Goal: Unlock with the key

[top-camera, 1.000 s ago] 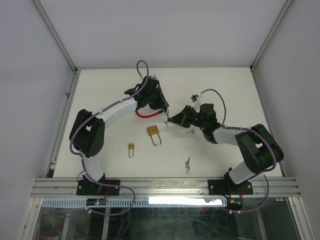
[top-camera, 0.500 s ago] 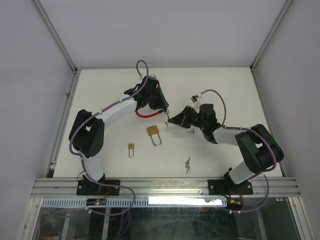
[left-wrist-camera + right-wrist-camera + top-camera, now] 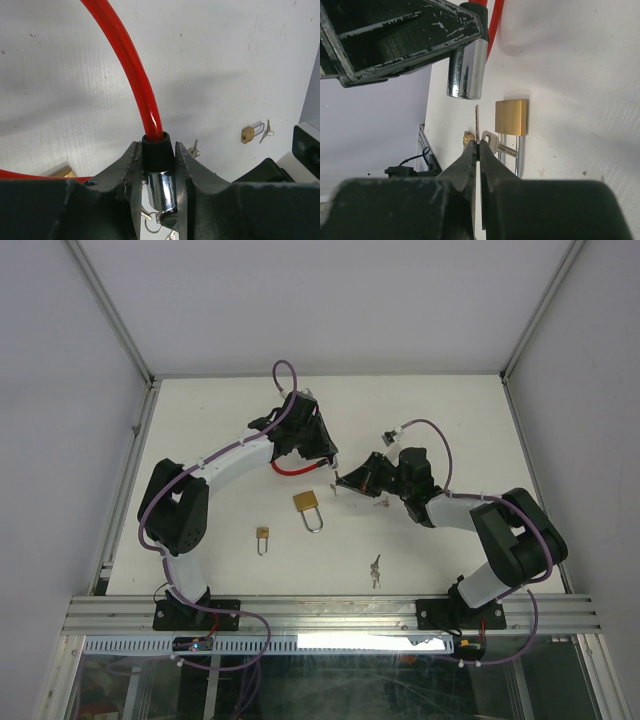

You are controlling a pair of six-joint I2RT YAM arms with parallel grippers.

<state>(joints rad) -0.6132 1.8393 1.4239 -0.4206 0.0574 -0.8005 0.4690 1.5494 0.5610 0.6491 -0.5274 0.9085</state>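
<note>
A red cable lock (image 3: 296, 468) is held over the back middle of the table. My left gripper (image 3: 159, 165) is shut on the black collar (image 3: 158, 150) of the red cable (image 3: 131, 65), just above its chrome lock cylinder. My right gripper (image 3: 478, 145) is shut on a thin key (image 3: 476, 125), blade pointing up at the cylinder's end (image 3: 465, 75) and a short gap below it. In the top view the right gripper (image 3: 345, 480) sits just right of the left gripper (image 3: 322, 455).
A large brass padlock (image 3: 308, 507) lies in the middle of the table and shows in the right wrist view (image 3: 511, 117). A small brass padlock (image 3: 263, 536) lies to its left. A loose key bunch (image 3: 375, 569) lies near the front edge. Walls enclose the table.
The right gripper with the key has stayed in place. The left arm has not visibly moved.
</note>
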